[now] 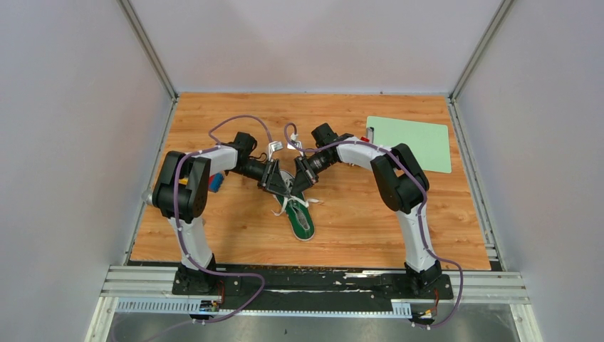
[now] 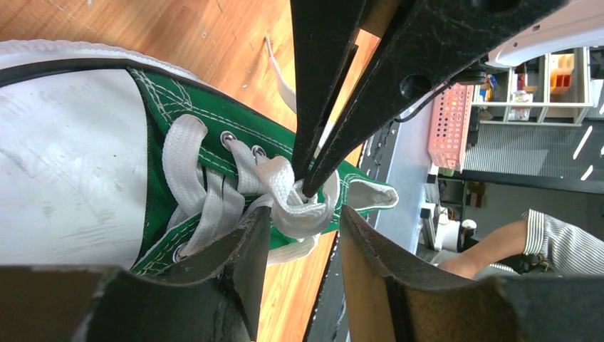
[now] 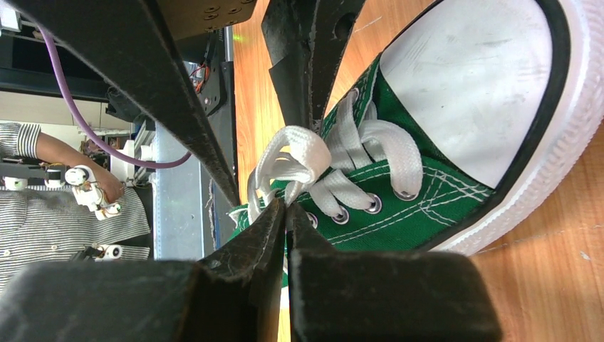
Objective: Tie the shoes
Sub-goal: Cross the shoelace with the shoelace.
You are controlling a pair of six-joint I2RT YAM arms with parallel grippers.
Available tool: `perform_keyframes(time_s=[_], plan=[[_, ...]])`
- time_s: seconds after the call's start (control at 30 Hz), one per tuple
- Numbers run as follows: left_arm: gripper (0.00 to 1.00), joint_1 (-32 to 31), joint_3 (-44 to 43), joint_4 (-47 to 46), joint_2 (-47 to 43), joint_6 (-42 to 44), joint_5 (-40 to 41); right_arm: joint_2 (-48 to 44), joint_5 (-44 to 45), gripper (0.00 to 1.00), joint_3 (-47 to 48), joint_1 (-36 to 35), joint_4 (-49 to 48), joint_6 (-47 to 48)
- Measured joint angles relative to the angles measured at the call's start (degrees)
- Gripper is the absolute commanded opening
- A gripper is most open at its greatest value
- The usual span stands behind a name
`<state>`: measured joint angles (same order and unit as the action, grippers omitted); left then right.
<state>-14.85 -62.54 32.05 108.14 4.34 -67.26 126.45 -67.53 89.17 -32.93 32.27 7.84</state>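
The green shoe (image 1: 305,222) with a white toe cap (image 2: 64,164) lies on the wooden table, toe toward the far side. Both grippers meet over its white laces (image 2: 285,189). My left gripper (image 2: 303,221) is open, and a bunched loop of lace lies between its fingertips without being pinched. My right gripper (image 3: 287,205) is shut on a strand of the lace (image 3: 299,153) just above the eyelets. In the left wrist view the right gripper's fingers (image 2: 320,107) come down from above onto the bunch. In the top view the left gripper (image 1: 283,189) and right gripper (image 1: 298,187) almost touch.
A pale green mat (image 1: 411,142) lies at the back right of the table. A small blue object (image 1: 216,182) sits beside the left arm. Loose lace ends (image 1: 283,206) trail left and right of the shoe. Grey walls close in the left, right and far sides.
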Motion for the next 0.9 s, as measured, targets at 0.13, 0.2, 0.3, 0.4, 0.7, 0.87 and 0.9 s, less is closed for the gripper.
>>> perform_keyframes(time_s=[0.13, 0.2, 0.3, 0.4, 0.7, 0.87, 0.9], plan=[[0.27, 0.1, 0.0, -0.9, 0.2, -0.9, 0.2, 0.0, 0.0, 0.05, 0.0, 0.0, 0.0, 0.0], [0.19, 0.1, 0.0, -1.4, 0.2, -1.0, -0.1, 0.0, 0.1, 0.05, 0.0, 0.0, 0.0, 0.0], [0.08, 0.0, 0.0, -2.0, 0.2, -1.1, -0.7, 0.0, 0.2, 0.04, 0.0, 0.0, 0.0, 0.0], [0.0, 0.0, 0.0, -2.3, 0.2, -1.0, -0.9, 0.0, 0.2, 0.04, 0.0, 0.0, 0.0, 0.0], [0.0, -0.3, 0.6, -3.2, 0.1, -0.5, 1.4, -2.1, 0.0, 0.04, -1.5, 0.0, 0.0, -0.4], [0.0, -1.0, 4.2, -6.5, -2.2, -1.5, 3.5, -3.3, 0.0, 0.04, -2.2, 0.0, -0.1, -0.7], [0.0, -1.2, 5.0, -7.4, -3.0, -1.9, 4.0, -3.3, 0.0, 0.05, -2.3, 0.0, -0.1, -0.9]])
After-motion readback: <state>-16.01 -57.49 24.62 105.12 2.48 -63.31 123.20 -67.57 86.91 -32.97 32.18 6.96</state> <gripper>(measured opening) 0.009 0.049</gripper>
